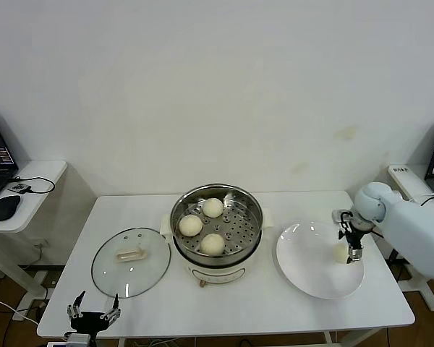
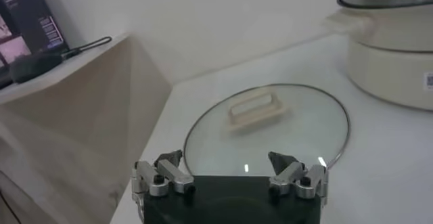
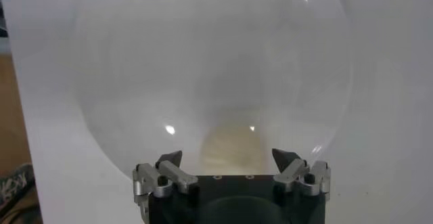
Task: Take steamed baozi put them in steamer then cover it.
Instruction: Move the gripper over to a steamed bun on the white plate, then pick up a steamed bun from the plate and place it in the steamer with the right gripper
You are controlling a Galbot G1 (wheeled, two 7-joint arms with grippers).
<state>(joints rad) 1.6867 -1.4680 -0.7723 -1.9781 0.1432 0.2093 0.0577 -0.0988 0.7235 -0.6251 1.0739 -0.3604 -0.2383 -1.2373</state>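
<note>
Head view: three baozi (image 1: 202, 224) sit in the steamer (image 1: 216, 220). My right pincer (image 1: 349, 242), spread wide, hangs over the last baozi (image 1: 340, 253) on the plate (image 1: 311, 278). Next I must pinch it gently. My left pincer (image 1: 92, 312) waits, spread, near the cover (image 1: 130, 262).

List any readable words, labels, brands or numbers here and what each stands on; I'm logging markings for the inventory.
No text can be read here.
Label on the steamer base, at the picture's edge: too small and blurred to read.
Laptop screen on the side shelf: lines of text, too blurred to read.
Cover, plate, baozi: no markings.
</note>
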